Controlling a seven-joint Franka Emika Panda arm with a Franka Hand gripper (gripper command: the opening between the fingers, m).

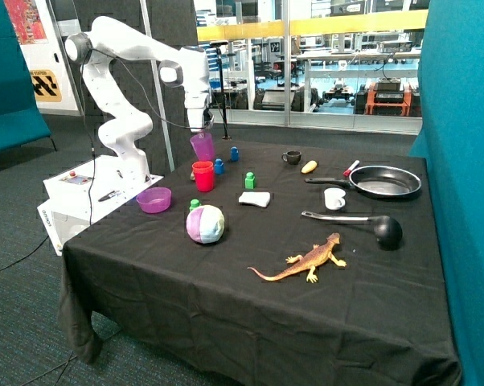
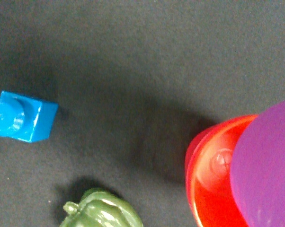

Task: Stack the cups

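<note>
The gripper [image 1: 200,129] hangs above the far corner of the tabletop [image 1: 226,273] nearest the robot's base, and it holds the translucent purple cup [image 1: 203,147] by its rim, lifted clear of the cloth. The fingers themselves are hidden behind the cup's rim and the wrist, so how wide they stand cannot be told, only that the cup hangs from them. Directly under it stands the red cup [image 1: 203,175], upright on the black cloth; in the wrist view the purple cup's bottom [image 2: 268,165] covers part of the red cup's open mouth [image 2: 213,184], above it and not yet seated inside. A magenta-pink cup cannot be made out separately.

Just beside the red cup lie a blue block [image 1: 219,166] and, toward the near side, a green piece [image 1: 194,204]; the wrist view shows a blue block [image 2: 22,117] and a green pepper-shaped toy [image 2: 102,213] on the cloth near the red cup. A wide purple bowl [image 1: 153,199] sits by the table edge next to the robot's base. Farther out are a pastel ball [image 1: 205,223], a green block [image 1: 249,180], a white cloth piece [image 1: 256,199], a black mug [image 1: 292,158], a white mug [image 1: 334,199], a frying pan [image 1: 384,182], a black ladle [image 1: 363,223] and an orange toy lizard [image 1: 306,261] toward the near edge.
</note>
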